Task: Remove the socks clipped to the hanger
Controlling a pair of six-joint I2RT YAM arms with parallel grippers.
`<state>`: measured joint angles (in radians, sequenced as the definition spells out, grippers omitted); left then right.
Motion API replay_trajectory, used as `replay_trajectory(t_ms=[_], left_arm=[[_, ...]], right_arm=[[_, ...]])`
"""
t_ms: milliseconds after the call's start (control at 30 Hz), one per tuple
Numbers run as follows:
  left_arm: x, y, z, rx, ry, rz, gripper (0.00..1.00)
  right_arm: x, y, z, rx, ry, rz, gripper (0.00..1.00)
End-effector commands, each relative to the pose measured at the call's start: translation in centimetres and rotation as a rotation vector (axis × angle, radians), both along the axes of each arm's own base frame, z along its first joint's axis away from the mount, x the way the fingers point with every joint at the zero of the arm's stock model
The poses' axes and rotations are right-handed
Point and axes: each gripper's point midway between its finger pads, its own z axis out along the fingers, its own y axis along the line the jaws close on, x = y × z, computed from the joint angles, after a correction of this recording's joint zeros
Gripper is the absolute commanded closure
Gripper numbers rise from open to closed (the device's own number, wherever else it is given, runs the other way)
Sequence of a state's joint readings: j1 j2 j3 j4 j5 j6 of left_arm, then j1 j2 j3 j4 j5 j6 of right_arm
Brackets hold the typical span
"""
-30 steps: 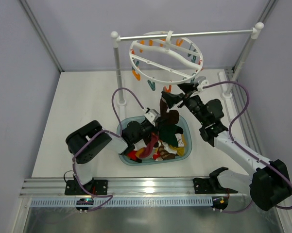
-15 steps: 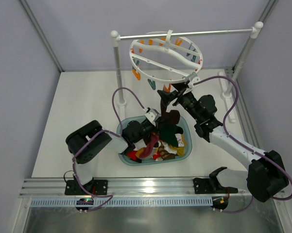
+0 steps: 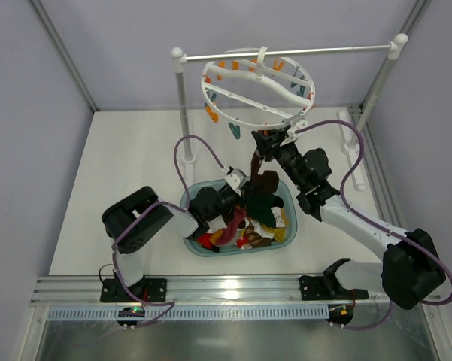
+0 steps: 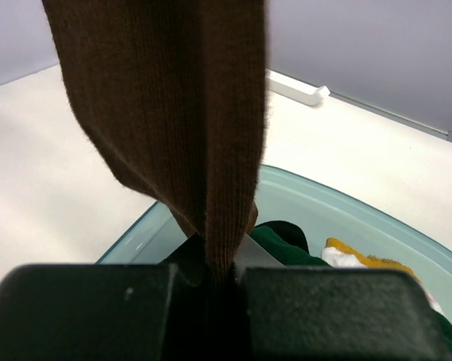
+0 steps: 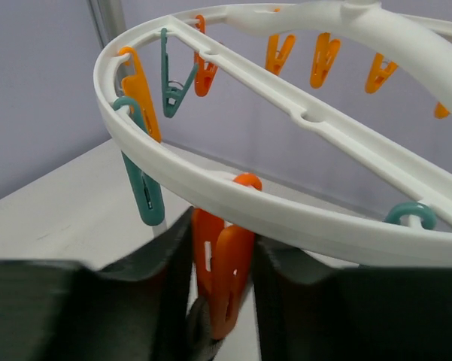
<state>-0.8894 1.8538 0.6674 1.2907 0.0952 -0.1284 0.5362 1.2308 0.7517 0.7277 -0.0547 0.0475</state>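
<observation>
The white ring hanger hangs tilted from the rail, with orange and teal clips round its rim. A dark brown sock hangs from an orange clip on the near rim. My right gripper is shut on that clip, one finger on each side of it, and the sock's top edge shows under the clip. My left gripper is shut on the lower end of the brown sock, just above the basket.
A teal basket below the hanger holds several loose socks, red, green, white and yellow. The white two-post rail stand carries the hanger. A teal clip hangs left of the gripped clip. Purple cables loop over both arms.
My right gripper has moved slightly sideways at the hanger's near rim and closed from wide open onto the orange clip. The left arm has not moved.
</observation>
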Motion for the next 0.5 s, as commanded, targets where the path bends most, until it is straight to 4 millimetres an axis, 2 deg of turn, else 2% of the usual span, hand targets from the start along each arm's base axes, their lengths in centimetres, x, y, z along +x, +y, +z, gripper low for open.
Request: replay_trajectory(t_ms=[0,67,100,233,467], left_arm=[[0.1,-0.2,5.3,-0.153,-0.124,-0.011,1.00],[0.1,-0.2,5.2,-0.152,-0.123,-0.010,1.00],[0.0,-0.2,5.2,-0.152,-0.123,-0.013,1.00],[0.1,-0.2,5.2,-0.150,-0.123,-0.010,1.00],[1.0,-0.5,4.5,-0.124,-0.114,0.016,1.00]], right_arm=[[0.5,-1.1,3.0,0.054,-0.089,-0.083,0.75],[0.5,-1.3,3.0,0.057,-0.093,-0.089,0.86],[0.5,-1.2,3.0,0.056,-0.095,-0.087,0.88],[0.2,-1.5,3.1,0.078,-0.109,-0.091,0.92],[-1.8,-2.9,3.9,0.190,-0.204,-0.100,0.95]])
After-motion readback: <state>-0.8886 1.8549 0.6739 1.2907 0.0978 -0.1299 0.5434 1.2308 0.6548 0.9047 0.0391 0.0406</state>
